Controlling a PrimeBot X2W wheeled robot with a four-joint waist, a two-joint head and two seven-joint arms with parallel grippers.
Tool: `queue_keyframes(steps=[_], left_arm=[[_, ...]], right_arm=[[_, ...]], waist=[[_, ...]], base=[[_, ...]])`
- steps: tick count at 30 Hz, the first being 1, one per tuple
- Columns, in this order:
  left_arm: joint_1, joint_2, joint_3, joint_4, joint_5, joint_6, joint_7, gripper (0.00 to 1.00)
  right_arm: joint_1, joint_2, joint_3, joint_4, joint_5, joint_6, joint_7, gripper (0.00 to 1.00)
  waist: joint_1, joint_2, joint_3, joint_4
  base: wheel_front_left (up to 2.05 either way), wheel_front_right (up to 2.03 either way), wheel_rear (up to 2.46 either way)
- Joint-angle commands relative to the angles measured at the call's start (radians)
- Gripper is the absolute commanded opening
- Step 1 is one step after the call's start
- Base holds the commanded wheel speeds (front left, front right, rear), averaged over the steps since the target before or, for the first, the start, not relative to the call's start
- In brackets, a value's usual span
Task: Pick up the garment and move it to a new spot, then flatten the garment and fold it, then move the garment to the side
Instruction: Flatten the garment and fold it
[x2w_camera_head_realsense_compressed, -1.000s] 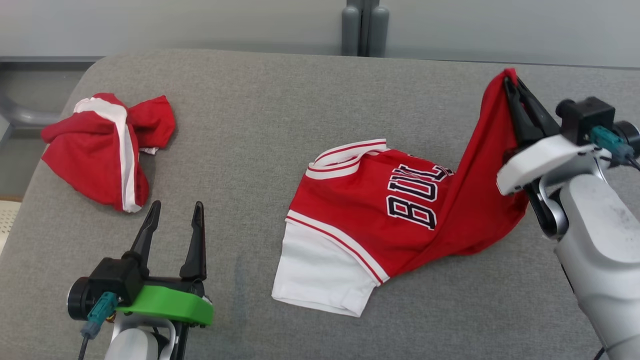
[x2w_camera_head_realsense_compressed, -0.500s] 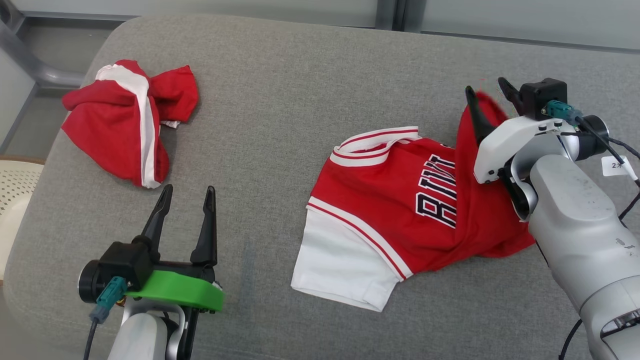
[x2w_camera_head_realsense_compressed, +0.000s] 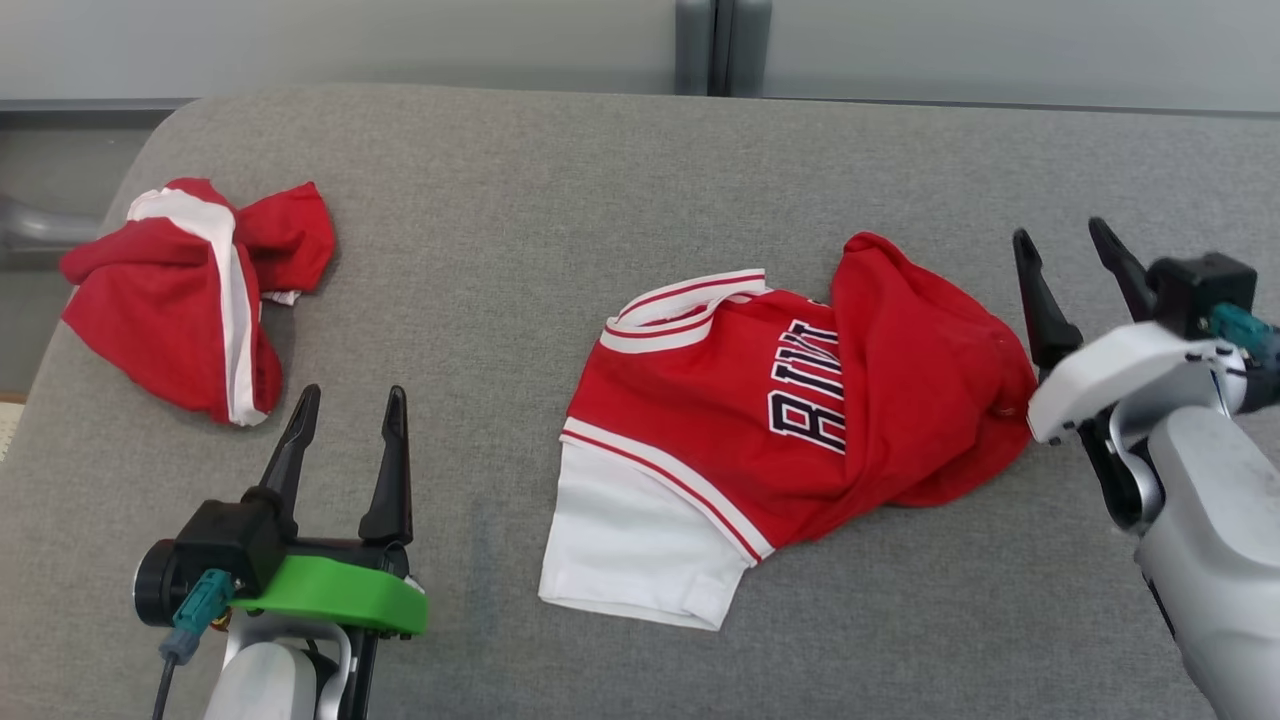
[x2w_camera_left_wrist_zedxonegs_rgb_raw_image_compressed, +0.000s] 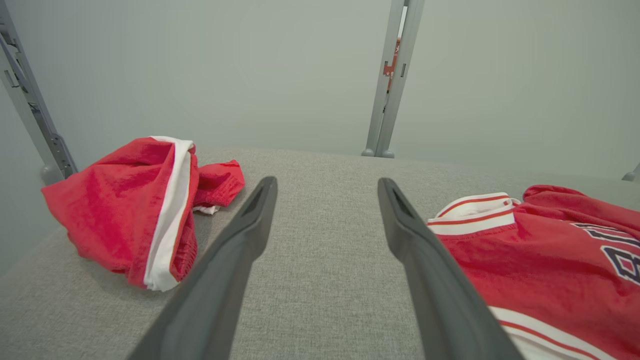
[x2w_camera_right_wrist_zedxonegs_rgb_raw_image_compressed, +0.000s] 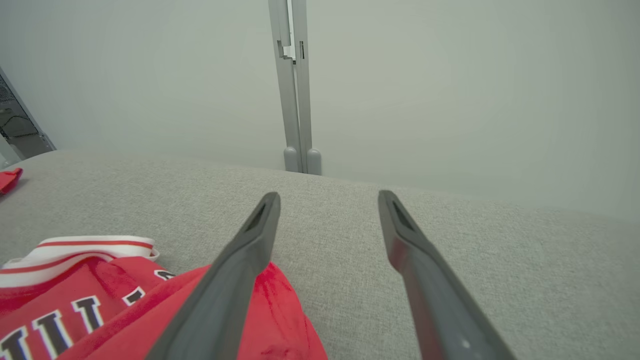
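The garment (x2w_camera_head_realsense_compressed: 760, 420) is a red jersey with white sleeves and dark lettering, lying crumpled in the middle of the grey cushion, its right part folded back over the letters. It also shows at the right of the left wrist view as the jersey (x2w_camera_left_wrist_zedxonegs_rgb_raw_image_compressed: 550, 250) and at the lower left of the right wrist view (x2w_camera_right_wrist_zedxonegs_rgb_raw_image_compressed: 75, 310). My right gripper (x2w_camera_head_realsense_compressed: 1062, 238) stands open just right of the jersey, nothing between its fingers (x2w_camera_right_wrist_zedxonegs_rgb_raw_image_compressed: 245, 265). My left gripper (x2w_camera_head_realsense_compressed: 350, 400) is open at the lower left, apart from the cloth.
A second red cloth with a white stripe (x2w_camera_head_realsense_compressed: 190, 300) lies bunched at the cushion's far left, seen too in the left wrist view (x2w_camera_left_wrist_zedxonegs_rgb_raw_image_compressed: 140, 210). The grey cushion (x2w_camera_head_realsense_compressed: 560, 200) ends at a pale wall with a grey post (x2w_camera_head_realsense_compressed: 712, 45) behind.
My right gripper has opened and let go of the jersey's raised edge, which has dropped onto the lettering. The gripper has drawn off to the right and lower. The head camera shifted meanwhile.
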Motion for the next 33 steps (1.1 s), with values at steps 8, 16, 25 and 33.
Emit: queue_keyframes(steps=[8, 16, 25, 33], left_arm=[[0.021, 0.010, 0.011, -0.011, 0.008, -0.003, 0.000, 1.00], [0.012, 0.012, 0.002, -0.009, 0.007, -0.003, 0.000, 1.00], [-0.001, 0.009, -0.011, -0.007, 0.002, -0.003, 0.000, 1.00], [-0.010, 0.006, -0.012, -0.008, -0.001, -0.003, 0.000, 1.00]], right_arm=[[0.235, -0.016, -0.065, -0.166, 0.015, -0.002, -0.003, 1.00], [0.250, 0.001, -0.052, -0.184, 0.023, -0.002, -0.003, 1.00], [0.152, 0.012, 0.011, -0.058, 0.035, -0.002, -0.003, 1.00], [0.110, 0.027, 0.044, 0.038, 0.082, -0.002, -0.003, 0.00]], waist=[[0.0000, 0.0000, -0.016, -0.035], [0.0000, 0.0000, -0.010, -0.030], [0.0000, 0.0000, 0.012, 0.011], [0.0000, 0.0000, 0.034, 0.040]], base=[[0.00, 0.00, 0.00], [0.00, 0.00, 0.00], [0.00, 0.00, 0.00], [0.00, 0.00, 0.00]])
